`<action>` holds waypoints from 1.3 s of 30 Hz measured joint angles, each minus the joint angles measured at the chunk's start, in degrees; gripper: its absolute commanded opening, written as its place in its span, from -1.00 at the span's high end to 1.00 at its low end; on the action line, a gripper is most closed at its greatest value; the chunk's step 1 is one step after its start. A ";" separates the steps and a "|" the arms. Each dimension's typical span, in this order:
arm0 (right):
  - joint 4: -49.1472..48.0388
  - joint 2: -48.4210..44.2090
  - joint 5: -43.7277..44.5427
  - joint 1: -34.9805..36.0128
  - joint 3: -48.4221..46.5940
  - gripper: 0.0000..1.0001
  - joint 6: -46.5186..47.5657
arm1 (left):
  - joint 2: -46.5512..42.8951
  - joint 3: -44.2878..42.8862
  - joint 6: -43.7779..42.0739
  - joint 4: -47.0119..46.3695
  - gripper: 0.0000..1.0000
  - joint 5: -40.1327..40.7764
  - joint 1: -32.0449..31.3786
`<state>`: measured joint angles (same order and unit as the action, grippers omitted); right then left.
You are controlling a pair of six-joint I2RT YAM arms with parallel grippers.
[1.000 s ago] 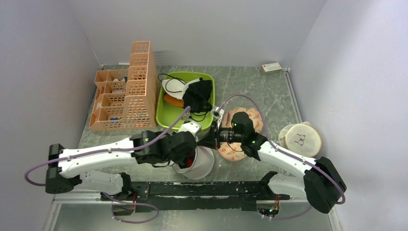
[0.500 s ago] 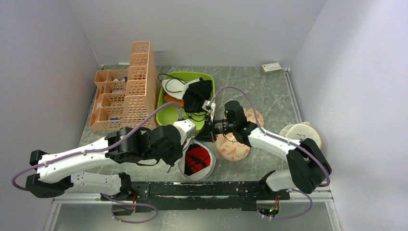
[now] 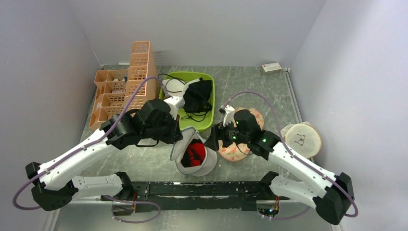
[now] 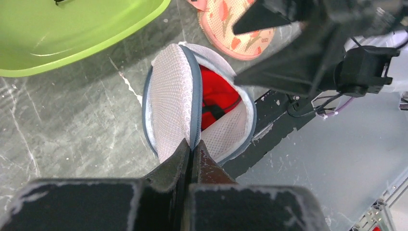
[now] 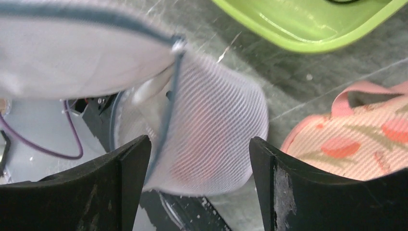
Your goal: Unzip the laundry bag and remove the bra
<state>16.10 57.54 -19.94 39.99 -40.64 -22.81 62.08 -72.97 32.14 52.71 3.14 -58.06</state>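
Observation:
The laundry bag [image 3: 192, 161] lies at the table's near edge, a white mesh dome unzipped and gaping. The red bra [image 3: 194, 154] shows inside it, also in the left wrist view as the bra [image 4: 216, 94] between the two halves. My left gripper [image 4: 194, 143] is shut on the grey zip rim of the bag's upper half [image 4: 168, 96], holding that flap up. My right gripper [image 5: 197, 178] is open just right of the bag; the mesh wall [image 5: 216, 125] bulges between its fingers, untouched, with red showing through. From above, the right gripper [image 3: 211, 139] hovers beside the bag.
A green tub [image 3: 169, 115] behind the bag holds a black garment [image 3: 198, 95]. Orange baskets [image 3: 127, 96] stand at the back left. A peach floral padded item [image 3: 240, 147] lies under my right arm, with a cream mesh pouch [image 3: 300, 139] at the right.
The right gripper has opened, let go of the bag and drawn back to the right. The left arm has swung back with the flap, keeping the bag open and the red bra exposed.

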 measured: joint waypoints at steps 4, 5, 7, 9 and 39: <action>5.29 -5.18 3.98 4.37 -0.09 -0.55 -2.51 | 0.37 1.51 -0.66 -1.20 0.86 -3.52 4.20; 5.64 -5.70 4.37 5.01 -0.09 -0.55 -3.15 | 0.31 1.75 -0.76 -1.31 0.86 -4.15 4.96; 5.44 -6.25 5.60 7.65 0.26 -0.55 -4.92 | 0.09 1.97 -0.90 -1.46 0.86 -5.29 6.58; 4.92 -5.66 7.10 11.37 1.18 -0.50 -6.56 | -0.37 2.03 -0.90 -1.42 0.86 -6.19 7.82; 1.66 6.43 22.12 14.73 1.86 0.57 1.44 | -2.49 6.97 4.07 9.51 -0.99 21.22 12.13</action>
<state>17.76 63.96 2.17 54.72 -38.79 -21.37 59.59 -66.00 36.21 62.22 24.36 -45.93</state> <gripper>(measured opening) 0.175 0.970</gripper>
